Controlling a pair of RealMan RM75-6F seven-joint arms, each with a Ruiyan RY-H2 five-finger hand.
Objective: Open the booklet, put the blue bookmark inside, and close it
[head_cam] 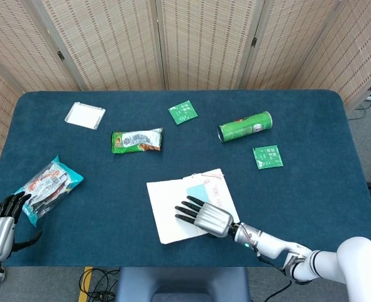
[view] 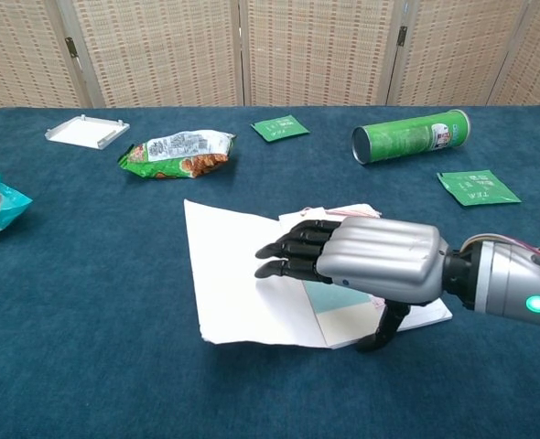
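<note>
dark blue table (head_cam: 110, 201) before woven screens. lower centre, the right hand (head_cam: 203, 216) lies flat, fingers spread, empty, on the open booklet (head_cam: 166, 207), its blue bookmark (head_cam: 197, 188) partly showing. lower left, the left hand (head_cam: 0, 223) hangs loosely curled, empty, beside a snack bag (head_cam: 47, 186).

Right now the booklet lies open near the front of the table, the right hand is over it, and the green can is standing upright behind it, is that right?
Not quite: the can lies on its side, as the head view shows. The booklet does lie open near the front, with the right hand over it.
</note>
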